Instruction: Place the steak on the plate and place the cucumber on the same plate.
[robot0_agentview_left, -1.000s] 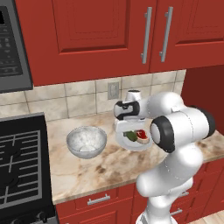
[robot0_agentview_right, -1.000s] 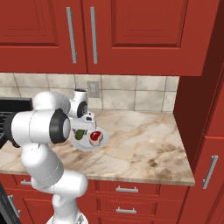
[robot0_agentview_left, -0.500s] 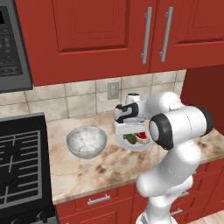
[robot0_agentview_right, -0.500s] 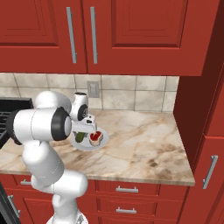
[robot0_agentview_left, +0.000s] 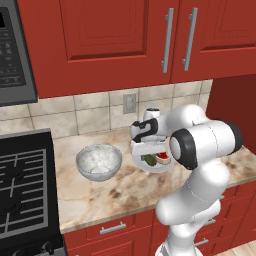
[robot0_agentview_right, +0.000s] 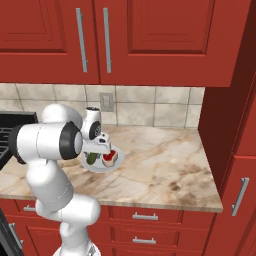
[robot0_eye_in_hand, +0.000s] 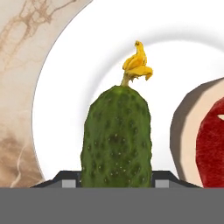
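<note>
Marble counter (robot0_agentview_right: 165, 165) under red cabinets (robot0_agentview_right: 150, 40); gripper (robot0_eye_in_hand: 116, 181) clenched on cucumber (robot0_eye_in_hand: 117, 138) over plate (robot0_eye_in_hand: 65, 109).

Much of the plate's load sits hidden or cropped.

From the hand view, the steak (robot0_eye_in_hand: 210, 144) runs off the right edge, the cucumber (robot0_eye_in_hand: 117, 138) loses its near end behind the grey band, and the plate (robot0_eye_in_hand: 65, 100) is cut at top and right. From the left base view, the arm's big elbow covers the plate's (robot0_agentview_left: 150, 167) right side; the gripper's (robot0_agentview_left: 148, 149) fingertips are too small to make out against the food.
</note>
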